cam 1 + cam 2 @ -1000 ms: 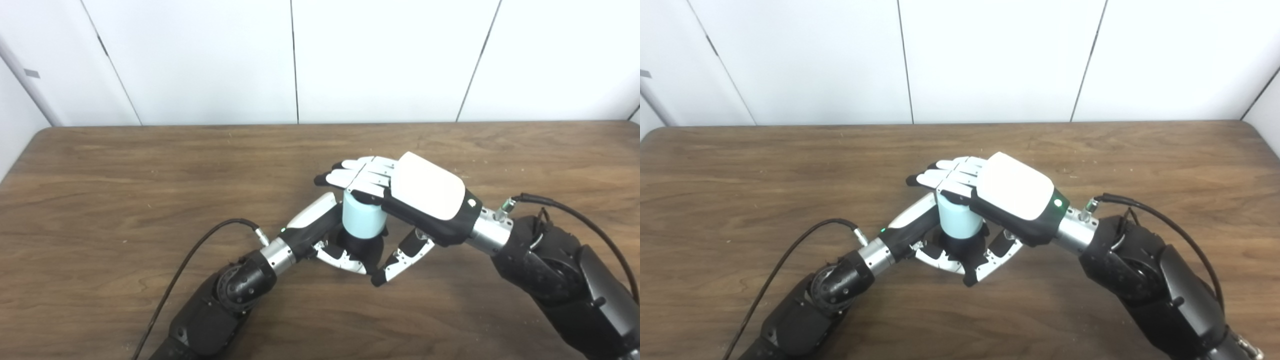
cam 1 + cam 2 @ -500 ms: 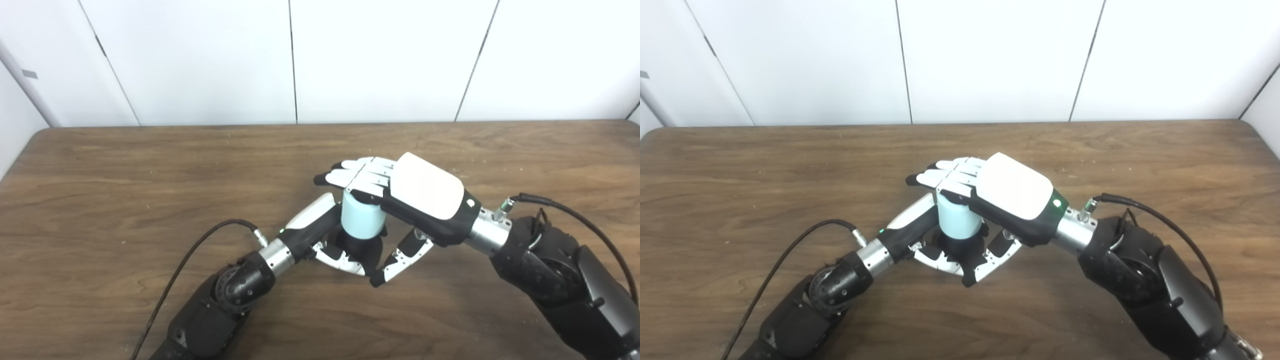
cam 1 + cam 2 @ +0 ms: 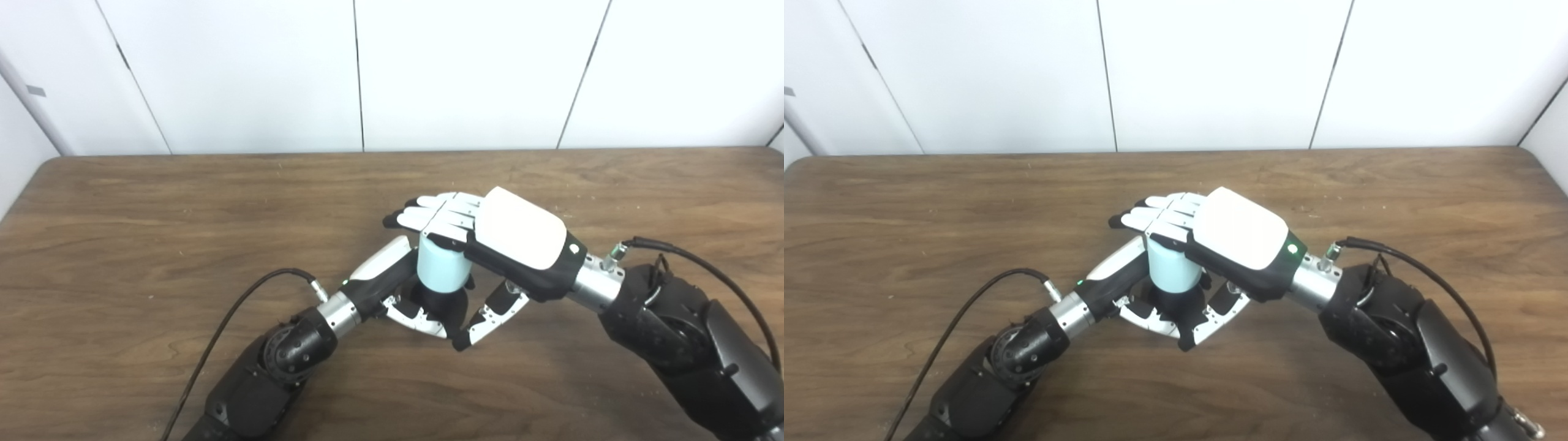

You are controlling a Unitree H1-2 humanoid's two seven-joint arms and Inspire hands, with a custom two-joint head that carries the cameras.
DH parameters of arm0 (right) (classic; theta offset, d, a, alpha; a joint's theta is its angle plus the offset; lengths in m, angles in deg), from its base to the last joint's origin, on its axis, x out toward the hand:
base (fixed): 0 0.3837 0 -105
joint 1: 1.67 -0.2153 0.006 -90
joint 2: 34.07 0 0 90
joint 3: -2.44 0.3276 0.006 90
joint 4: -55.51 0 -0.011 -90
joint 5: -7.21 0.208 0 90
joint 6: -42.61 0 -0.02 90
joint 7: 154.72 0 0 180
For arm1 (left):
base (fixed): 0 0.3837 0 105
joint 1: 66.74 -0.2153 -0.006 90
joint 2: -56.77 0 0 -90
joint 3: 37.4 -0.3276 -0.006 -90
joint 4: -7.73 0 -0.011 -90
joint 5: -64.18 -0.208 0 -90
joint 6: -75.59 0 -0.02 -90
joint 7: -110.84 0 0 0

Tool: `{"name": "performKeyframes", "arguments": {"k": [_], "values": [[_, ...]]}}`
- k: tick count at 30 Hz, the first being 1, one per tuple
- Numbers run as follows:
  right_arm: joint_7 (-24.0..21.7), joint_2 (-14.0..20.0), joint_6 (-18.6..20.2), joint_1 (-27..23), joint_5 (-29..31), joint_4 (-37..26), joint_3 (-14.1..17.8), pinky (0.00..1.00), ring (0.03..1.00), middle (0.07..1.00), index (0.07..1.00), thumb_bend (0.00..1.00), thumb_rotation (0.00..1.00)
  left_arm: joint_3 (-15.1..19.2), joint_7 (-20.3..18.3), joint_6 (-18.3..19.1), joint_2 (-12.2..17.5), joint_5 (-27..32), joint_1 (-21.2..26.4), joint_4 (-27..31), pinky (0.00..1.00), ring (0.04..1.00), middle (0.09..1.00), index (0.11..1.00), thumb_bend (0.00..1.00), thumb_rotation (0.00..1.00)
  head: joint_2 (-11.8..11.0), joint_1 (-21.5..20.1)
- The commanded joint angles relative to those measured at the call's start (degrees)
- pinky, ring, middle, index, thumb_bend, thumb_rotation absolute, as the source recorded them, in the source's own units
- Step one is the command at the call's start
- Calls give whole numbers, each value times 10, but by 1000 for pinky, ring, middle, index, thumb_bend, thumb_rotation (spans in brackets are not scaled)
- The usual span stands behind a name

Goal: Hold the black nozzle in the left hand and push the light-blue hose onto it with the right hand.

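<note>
The black nozzle (image 3: 436, 301) stands upright on the table, and my left hand (image 3: 387, 269) is shut on its base, thumb curled round the front. The light-blue hose (image 3: 440, 269), a short cylinder, sits upright on top of the nozzle. My right hand (image 3: 520, 236) lies flat on the hose's top end with its fingers stretched out to the left over it. Its thumb hangs down beside the nozzle, apart from it. The joint between hose and nozzle is partly hidden by the fingers. The hose also shows in the right eye view (image 3: 1170, 272).
The brown wooden table (image 3: 153, 214) reaches back to a white panelled wall. A black cable (image 3: 245, 300) runs from my left wrist across the table. Another cable (image 3: 692, 257) loops off my right wrist.
My right hand and the hose under it have edged a few pixels left. The left hand keeps its hold on the nozzle.
</note>
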Motion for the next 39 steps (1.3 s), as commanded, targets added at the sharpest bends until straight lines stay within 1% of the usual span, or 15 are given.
{"name": "performKeyframes", "arguments": {"k": [1,9,22,26,29,35,39], "values": [[-65,15,-10,27,-14,18,-37,839,895,902,933,781,342,-20,-51,66,24,-37,-33,-37,596,654,645,488,512,71,0,1],[-66,18,-10,31,-21,14,-39,839,896,903,933,782,344,-20,-47,57,26,-41,-32,-37,598,642,642,488,512,71,2,1],[-73,17,-3,37,-16,11,-44,827,898,905,927,781,337,-21,-51,58,28,-36,-35,-33,588,636,651,489,512,71,5,-2],[-76,16,1,39,-12,10,-45,827,898,905,926,776,342,-19,-53,61,28,-33,-35,-32,588,637,649,489,512,71,5,0],[-78,15,6,42,-11,7,-48,827,898,906,928,774,340,-17,-55,69,30,-32,-38,-23,619,661,639,489,512,71,6,0],[-76,13,11,40,-11,10,-53,827,898,906,930,774,339,-16,-55,76,29,-35,-40,-19,631,674,649,489,513,71,7,0],[-73,12,8,37,-14,17,-54,826,898,906,929,774,339,-18,-53,70,28,-37,-38,-23,613,649,652,489,512,71,7,-1]]}}
